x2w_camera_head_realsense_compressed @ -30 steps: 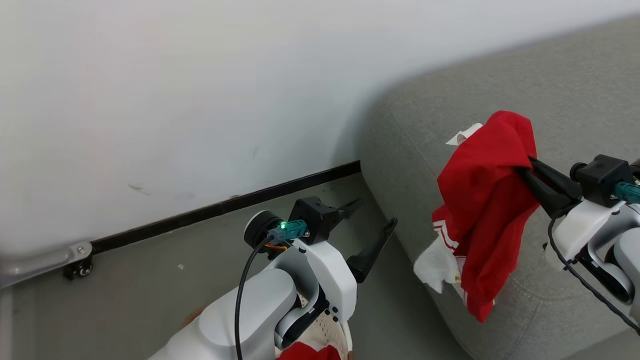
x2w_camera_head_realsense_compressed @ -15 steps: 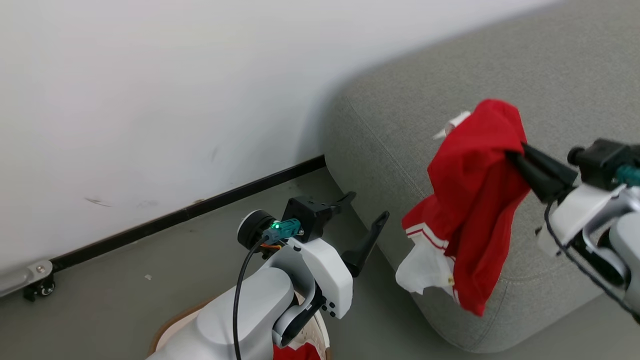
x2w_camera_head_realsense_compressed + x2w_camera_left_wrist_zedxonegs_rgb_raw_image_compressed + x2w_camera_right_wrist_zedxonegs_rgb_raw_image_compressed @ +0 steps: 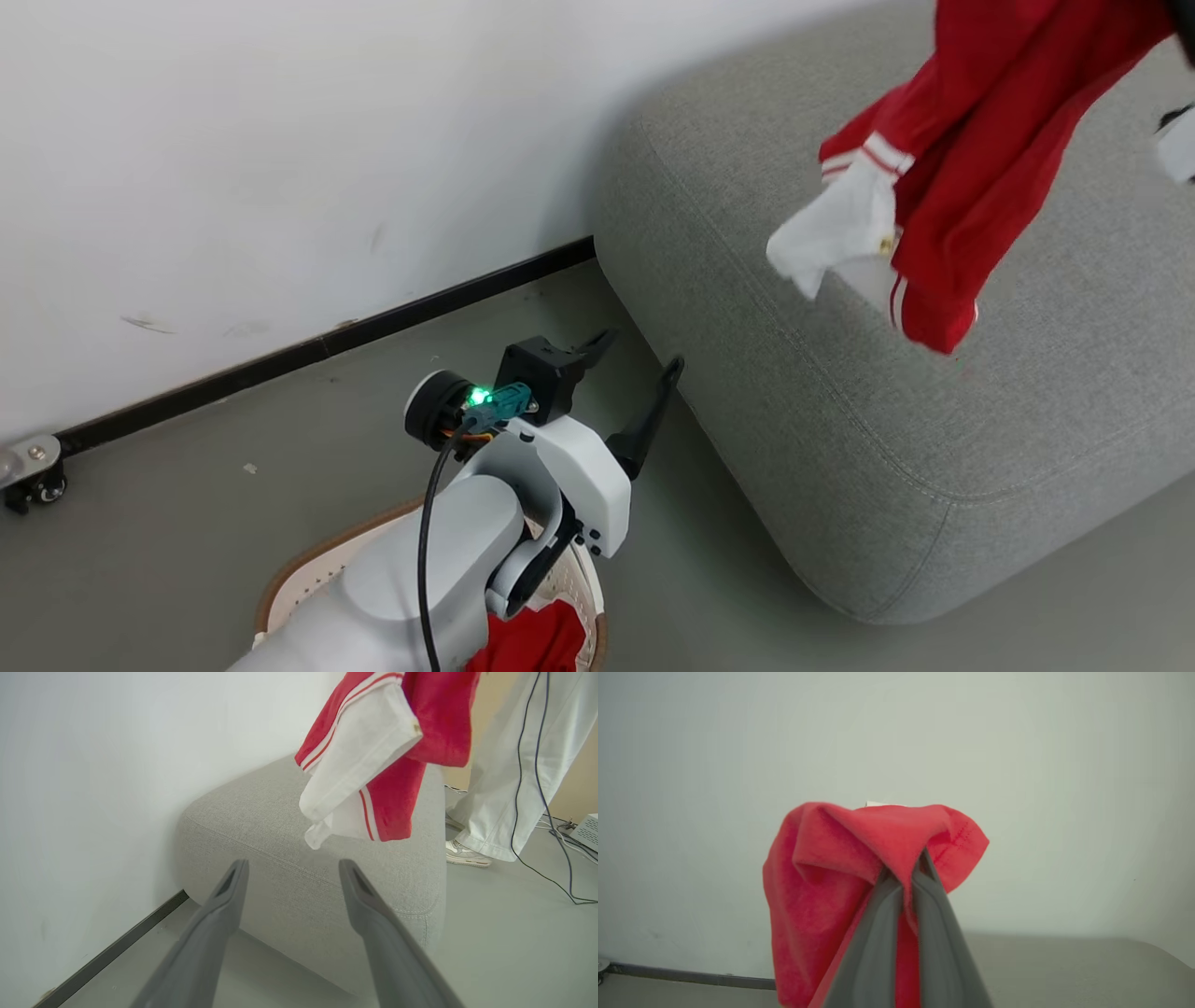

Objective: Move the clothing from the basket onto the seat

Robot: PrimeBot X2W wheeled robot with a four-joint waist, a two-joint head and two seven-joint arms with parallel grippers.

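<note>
A red garment (image 3: 971, 159) with white trim, one piece of the clothing, hangs in the air above the grey seat (image 3: 934, 420), its lower end just over the cushion. My right gripper (image 3: 908, 877) is shut on its bunched top fold (image 3: 859, 858). In the left wrist view the same garment (image 3: 420, 728) dangles over the seat (image 3: 280, 826). My left gripper (image 3: 639, 350) is open and holds nothing, low over the floor beside the seat's corner. The basket (image 3: 308, 579) sits under my left forearm, with more red clothing (image 3: 532, 639) inside.
A white wall with a dark baseboard (image 3: 327, 345) runs behind the seat. A person's pale trouser legs (image 3: 514, 765) and a shoe (image 3: 467, 854) stand past the seat's far end, beside trailing cables (image 3: 551, 858). A caster (image 3: 28, 481) sits at the wall's left end.
The head view has shifted. My right gripper has carried the red garment up and farther in over the seat. My left gripper has stayed open near the seat's corner.
</note>
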